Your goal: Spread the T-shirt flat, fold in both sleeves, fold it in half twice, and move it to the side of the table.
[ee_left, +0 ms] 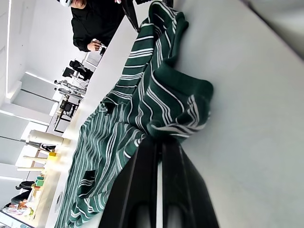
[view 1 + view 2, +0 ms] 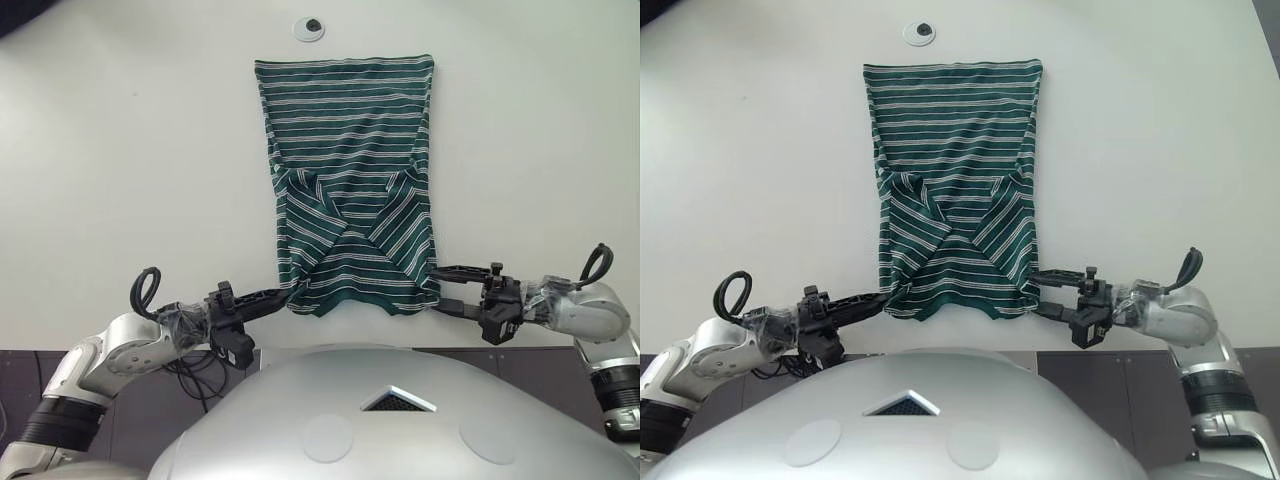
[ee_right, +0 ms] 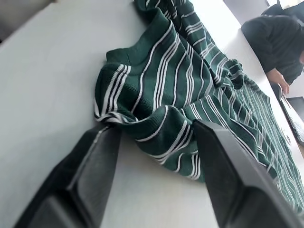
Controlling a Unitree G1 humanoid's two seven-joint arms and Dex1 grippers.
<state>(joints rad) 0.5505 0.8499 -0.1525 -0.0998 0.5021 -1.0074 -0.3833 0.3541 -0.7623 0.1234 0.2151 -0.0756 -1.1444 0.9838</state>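
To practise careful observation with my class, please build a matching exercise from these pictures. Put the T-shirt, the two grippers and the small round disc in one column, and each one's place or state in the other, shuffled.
Column one
1. T-shirt
2. left gripper
3. right gripper
4. round disc

Column two
A. open, one finger on either side of a near corner of the T-shirt
B. lies just beyond the T-shirt's far edge
C. green with white stripes, both sleeves folded in
D. shut on a near corner of the T-shirt

Pairs: 1-C, 2-D, 3-A, 4-B
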